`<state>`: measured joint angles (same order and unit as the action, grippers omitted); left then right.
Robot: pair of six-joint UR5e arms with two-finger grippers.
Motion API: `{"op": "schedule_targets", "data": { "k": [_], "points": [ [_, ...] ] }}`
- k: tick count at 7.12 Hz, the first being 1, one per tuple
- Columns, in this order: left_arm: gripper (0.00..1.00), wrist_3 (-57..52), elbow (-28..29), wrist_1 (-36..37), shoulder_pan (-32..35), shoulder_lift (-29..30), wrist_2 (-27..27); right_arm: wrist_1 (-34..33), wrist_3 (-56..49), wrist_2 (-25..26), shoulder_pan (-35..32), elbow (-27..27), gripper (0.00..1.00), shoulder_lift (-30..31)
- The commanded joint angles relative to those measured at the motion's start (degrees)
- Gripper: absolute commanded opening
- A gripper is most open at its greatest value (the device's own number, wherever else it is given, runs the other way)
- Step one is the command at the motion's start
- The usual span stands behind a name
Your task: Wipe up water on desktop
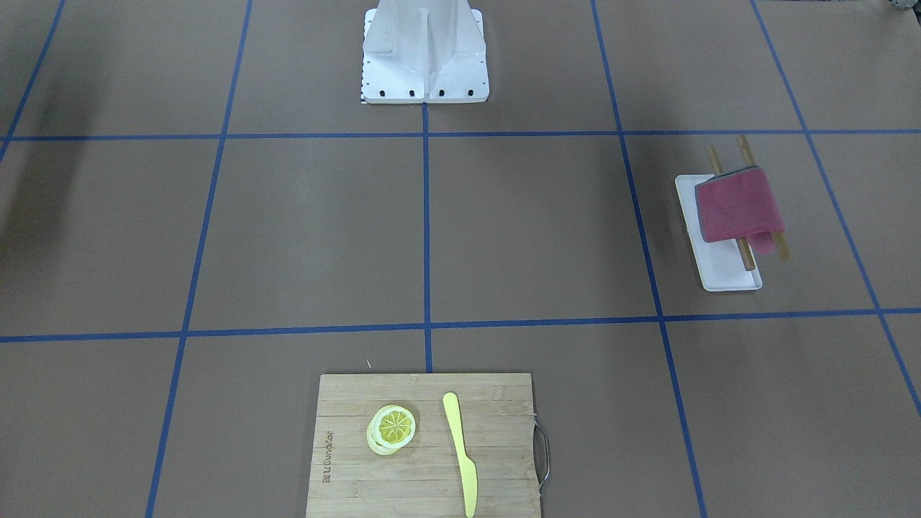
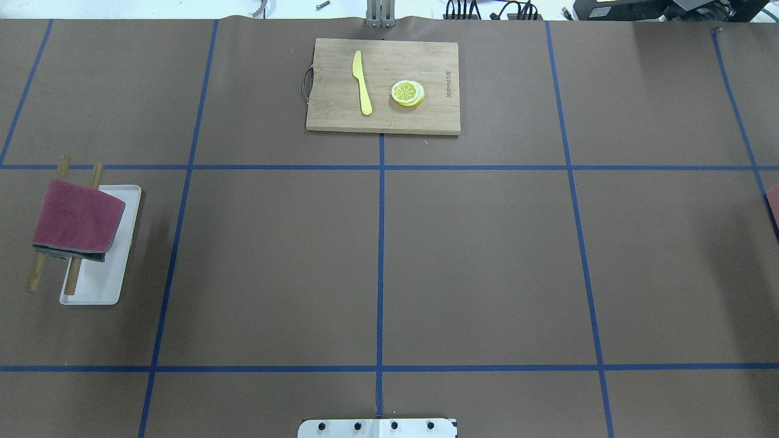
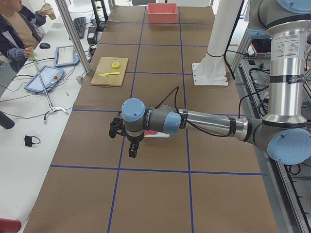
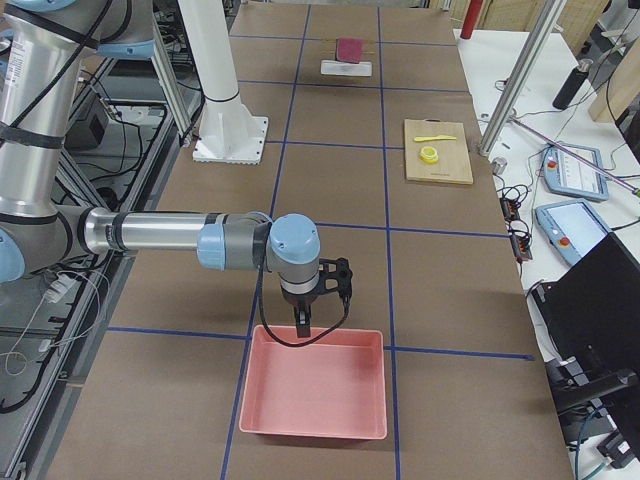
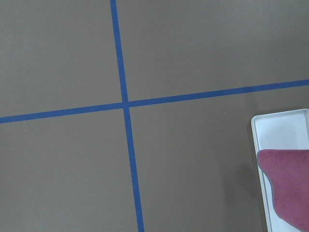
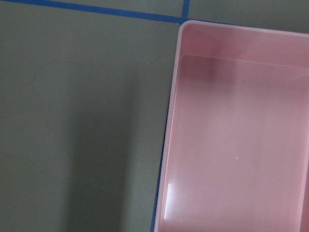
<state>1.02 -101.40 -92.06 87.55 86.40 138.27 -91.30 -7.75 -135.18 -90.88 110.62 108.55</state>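
Observation:
The desktop [image 2: 487,255] is a matte brown tabletop crossed by blue tape lines; I see no clear puddle on it. A dark red towel [image 2: 76,219] hangs over two wooden rods [image 2: 36,274] above a white tray [image 2: 97,286] at the left end; the towel also shows in the left wrist view [image 5: 289,188]. My left gripper [image 3: 132,148] shows only in the exterior left view, pointing down over the desktop beside that tray; it is open. My right gripper [image 4: 303,325] shows only in the exterior right view, just above a pink bin's far rim; it is open.
The pink bin [image 4: 315,385] stands at the right end and looks empty in the right wrist view [image 6: 241,135]. A bamboo cutting board [image 2: 383,85] at the far middle holds a lemon slice [image 2: 408,93] and a yellow knife [image 2: 362,82]. The robot's white base [image 1: 424,50] stands at the near edge.

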Motion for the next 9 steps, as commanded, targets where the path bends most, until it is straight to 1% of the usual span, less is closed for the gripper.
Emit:
{"op": "schedule_targets", "data": {
  "k": [1,3,4,5,6,7,8,9],
  "points": [
    [0.98,-0.1,-0.3,-0.1,0.0,-0.2,3.1,0.0,-0.2,0.0,0.0,-0.1,1.00,-0.1],
    [0.98,0.1,-0.6,-0.9,0.0,-0.5,4.1,0.2,-0.2,-2.5,0.0,0.2,1.00,-0.1],
    [0.98,5.5,-0.6,-1.1,-0.1,0.2,4.1,0.2,-0.1,-3.3,0.0,0.7,1.00,-0.2],
    [0.97,13.7,-2.8,-2.6,-4.1,1.5,3.9,0.2,-0.1,-5.7,0.0,0.9,1.00,-0.2],
    [0.97,19.4,-4.2,-4.1,-8.3,2.3,3.4,0.2,-0.2,-7.4,0.1,1.0,1.00,-0.2],
    [0.97,20.9,-4.2,-4.7,-10.2,3.5,3.3,2.8,-0.3,-8.0,0.1,1.2,1.00,-0.1],
    [0.97,21.4,-4.1,-4.7,-10.4,3.5,3.4,6.8,-0.5,-7.9,0.1,1.0,1.00,0.6],
    [0.98,22.8,-4.1,-4.7,-10.6,3.5,3.4,7.7,-0.5,-7.9,0.2,0.9,1.00,1.0]
  ]
}}
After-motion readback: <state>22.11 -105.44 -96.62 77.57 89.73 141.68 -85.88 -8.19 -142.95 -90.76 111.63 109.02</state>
